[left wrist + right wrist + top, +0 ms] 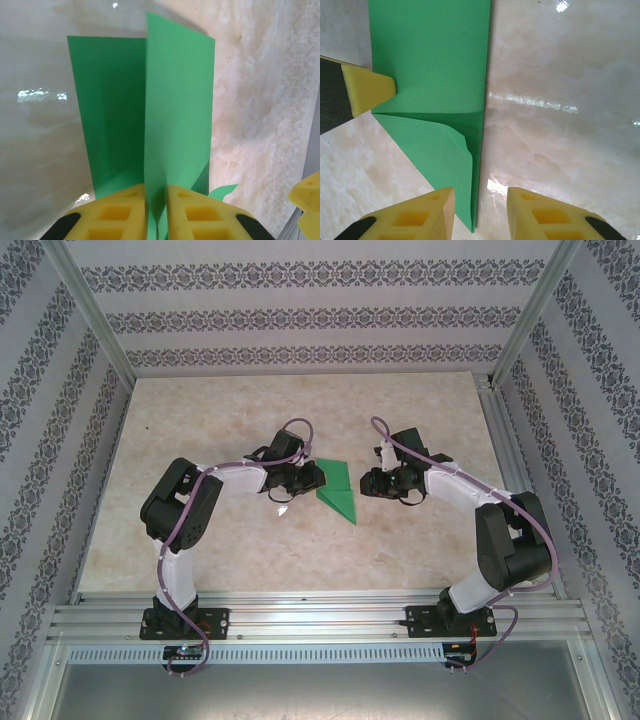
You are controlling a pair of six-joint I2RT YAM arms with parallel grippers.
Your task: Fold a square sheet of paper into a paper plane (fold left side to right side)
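Note:
The square sheet of paper (pixel 340 495) is bright green and folded into a narrow pointed wedge at the table's middle. My left gripper (pixel 312 478) meets it from the left. In the left wrist view the left gripper (pixel 156 192) is closing on a flap of the paper (pixel 175 100) that stands upright between its yellow pads. My right gripper (pixel 368 483) sits just right of the wedge. In the right wrist view the right gripper (pixel 480 200) is open, and the paper (pixel 430 60) has its pointed end lying beside the left pad. A left-gripper fingertip (pixel 372 90) is at the sheet's left edge.
The marble-patterned table (pixel 300 410) stretches bare behind and beside the paper. Wallpapered walls with metal posts enclose it on three sides. An aluminium rail (pixel 320 615) carrying both arm bases runs along the near edge.

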